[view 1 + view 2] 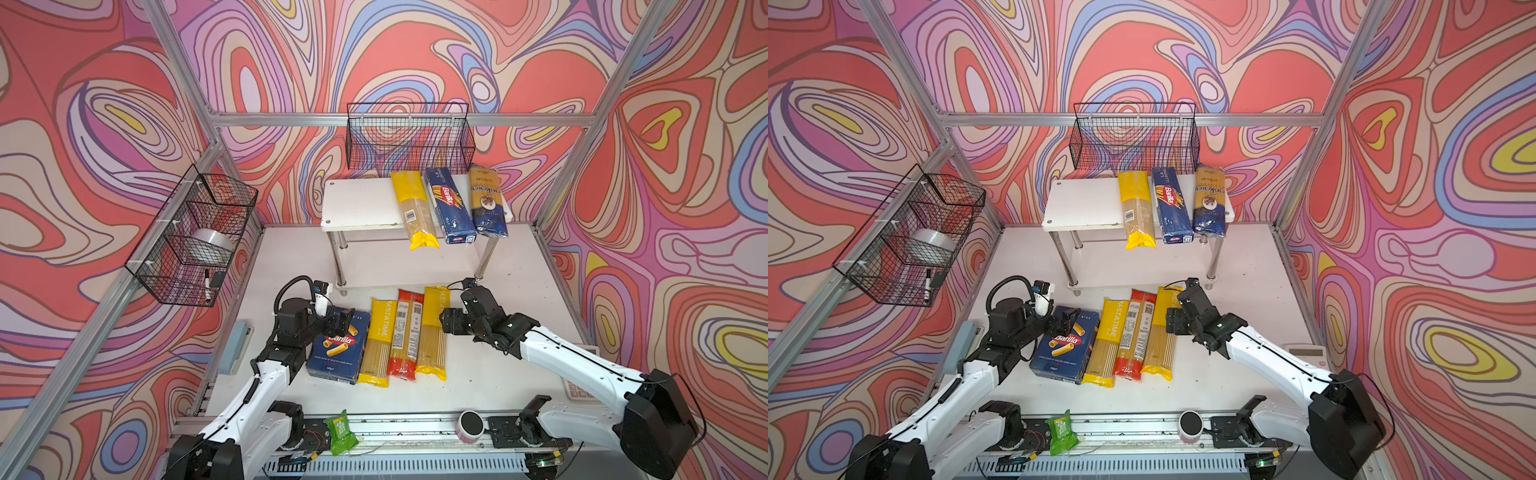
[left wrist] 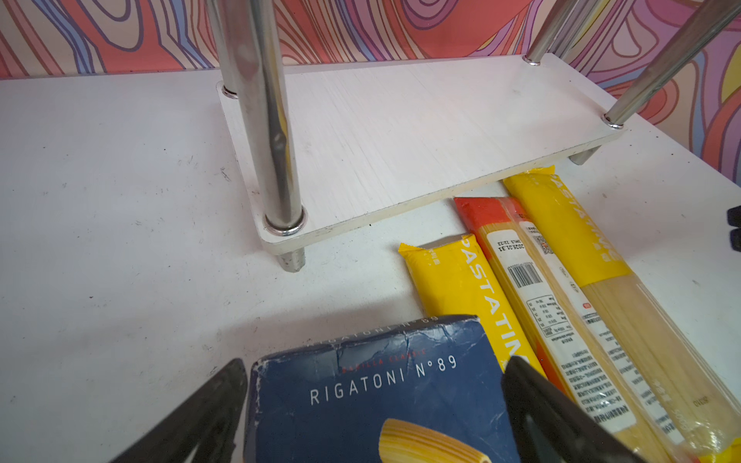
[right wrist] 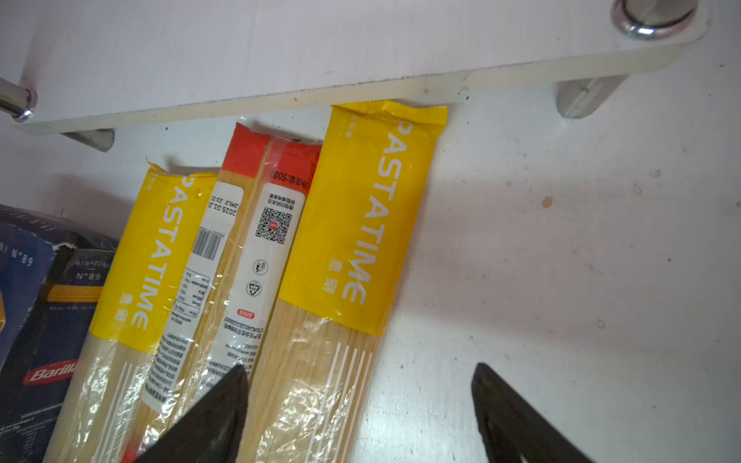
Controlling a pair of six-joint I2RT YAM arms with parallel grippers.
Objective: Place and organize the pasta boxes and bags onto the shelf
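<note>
Above the far end of the wide blue box (image 1: pixel 336 353), the left gripper (image 1: pixel 340 322) hovers open. In the left wrist view the fingers (image 2: pixel 216 405) seem to line up with the box's edges, but they are above it and do not squeeze it. The box lies face up on the table (image 1: pixel 478 386), at the 9 o'clock end of a row of four packs. Toward 3 o'clock from it, side by side, lie a near yellow bag (image 1: pixel 376 345), a red bag (image 1: pixel 405 336) and an outer yellow bag (image 1: pixel 432 336).

The right gripper (image 1: pixel 446 322) hangs over the outer yellow bag, its fingers spread wider than the pack and gripping nothing. In the right wrist view one fingertip (image 3: pixel 224 397) is over the seam between red and yellow, the other over bare table.

The shelf (image 1: pixel 357 203) stands at 12 o'clock of the row. The outer yellow bag's far end reaches the edge of its lower board (image 2: pixel 381 140). On the top board's 3 o'clock half three packs lie side by side, overhanging the 6 o'clock edge: a shelf yellow bag (image 1: pixel 415 208), a narrow blue box (image 1: pixel 449 205), and a dark blue bag (image 1: pixel 486 203) nearest 3 o'clock.
</note>
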